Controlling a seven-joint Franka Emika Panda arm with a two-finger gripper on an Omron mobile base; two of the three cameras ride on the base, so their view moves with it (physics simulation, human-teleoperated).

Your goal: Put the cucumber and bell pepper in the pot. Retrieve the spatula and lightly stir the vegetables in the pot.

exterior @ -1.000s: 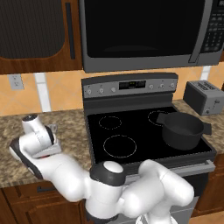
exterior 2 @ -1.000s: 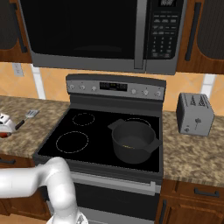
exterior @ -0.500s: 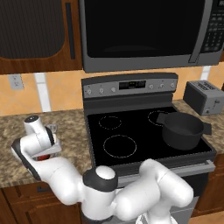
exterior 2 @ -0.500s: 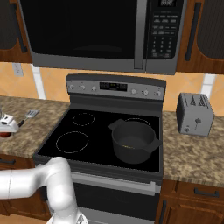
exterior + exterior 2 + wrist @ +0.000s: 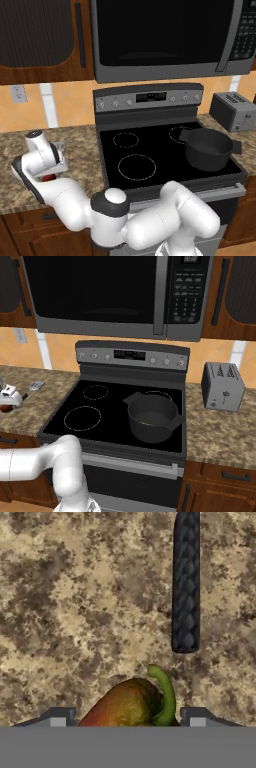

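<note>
Pincer point(image 5: 127, 719) fingers stand apart astride the bell pepper point(image 5: 131, 704); rounded skin may squirt sideways toward the spatula point(image 5: 186, 582) handle.

We see the white arm's hand point(image 5: 42, 155) lowered over the speckled brown granite counter point(image 5: 80, 145) left of the black glass-top stove point(image 5: 150, 160), a red bit point(image 5: 48, 176) showing beneath it. The squat dark grey pot point(image 5: 208, 149) sits on the stove's right side, with a silver toaster point(image 5: 232, 111) farther right.
</note>
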